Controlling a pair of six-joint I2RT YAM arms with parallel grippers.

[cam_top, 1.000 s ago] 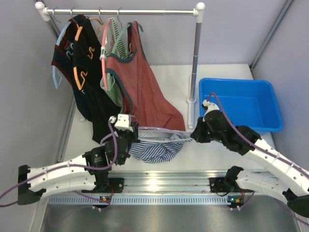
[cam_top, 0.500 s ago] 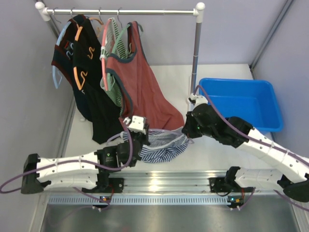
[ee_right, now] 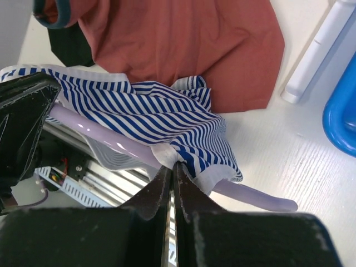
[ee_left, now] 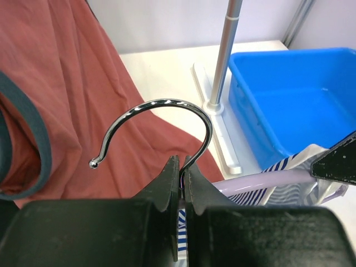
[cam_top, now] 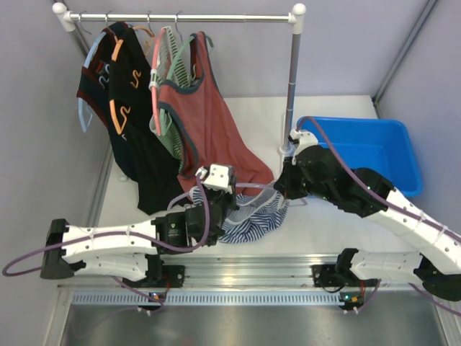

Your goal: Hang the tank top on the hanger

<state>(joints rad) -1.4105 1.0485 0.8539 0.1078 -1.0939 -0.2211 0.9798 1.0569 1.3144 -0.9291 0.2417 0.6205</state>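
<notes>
The navy-and-white striped tank top (cam_top: 252, 214) hangs bunched between my two grippers above the table. It drapes over the pale lilac hanger (ee_right: 105, 140), whose arm tip pokes out past the fabric. My left gripper (ee_left: 182, 167) is shut on the base of the hanger's metal hook (ee_left: 161, 114). My right gripper (ee_right: 172, 169) is shut on the top's white-trimmed edge (ee_right: 172, 153), right beside the lilac arm. In the top view the left gripper (cam_top: 225, 193) is at the hanger's middle and the right gripper (cam_top: 282, 189) at the top's right end.
A rust-red tank top (cam_top: 209, 130), a green-striped top and dark garments hang from the rail (cam_top: 180, 16) at the back left. The rack's upright post (cam_top: 291, 94) stands close behind the right gripper. A blue bin (cam_top: 360, 151) sits at the right.
Both grippers moved: the left arm carried the hanger hook rightward and farther back, the right gripper shifted left and back. The striped top lifted and bunched tighter between them.
</notes>
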